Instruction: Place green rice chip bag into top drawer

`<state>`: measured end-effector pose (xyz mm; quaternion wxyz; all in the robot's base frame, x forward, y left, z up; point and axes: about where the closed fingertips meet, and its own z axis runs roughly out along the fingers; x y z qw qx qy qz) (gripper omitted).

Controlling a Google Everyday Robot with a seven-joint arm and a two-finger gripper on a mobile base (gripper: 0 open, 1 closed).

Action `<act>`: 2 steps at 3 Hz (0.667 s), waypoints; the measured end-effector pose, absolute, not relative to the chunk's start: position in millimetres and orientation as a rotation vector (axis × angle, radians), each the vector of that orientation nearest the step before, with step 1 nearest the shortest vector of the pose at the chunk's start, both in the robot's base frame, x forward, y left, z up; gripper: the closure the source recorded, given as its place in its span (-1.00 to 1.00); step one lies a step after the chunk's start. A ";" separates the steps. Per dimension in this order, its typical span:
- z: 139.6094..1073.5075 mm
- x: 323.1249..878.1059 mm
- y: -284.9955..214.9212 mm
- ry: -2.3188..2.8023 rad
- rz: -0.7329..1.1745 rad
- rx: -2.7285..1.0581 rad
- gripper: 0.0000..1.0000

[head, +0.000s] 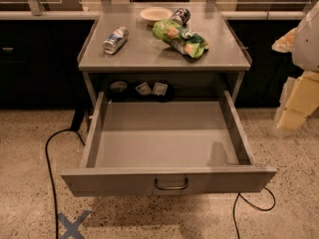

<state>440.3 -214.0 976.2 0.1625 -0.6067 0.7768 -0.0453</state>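
The green rice chip bag (180, 38) lies on the grey cabinet top (149, 54), at the back right of centre, with pale chip pictures on it. The top drawer (167, 180) is pulled fully open below it; its inside is bare and its dark loop handle (171, 185) sits at the centre of the front panel. My gripper (297, 101), cream-coloured, hangs at the far right edge of the view. It is beside the cabinet, to the right of the drawer and well apart from the bag.
A silver can (115, 40) lies on its side at the left of the top. A pale bowl (155, 15) stands and a dark can (180, 17) lies on its side behind the bag. Black cables (50, 153) run over the speckled floor. Blue tape (72, 224) marks the floor at the front left.
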 end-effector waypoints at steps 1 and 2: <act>960.6 474.3 -193.3 2.138 -0.164 -1.766 -1.00; 950.6 539.9 -156.9 2.039 -0.208 -1.768 -1.00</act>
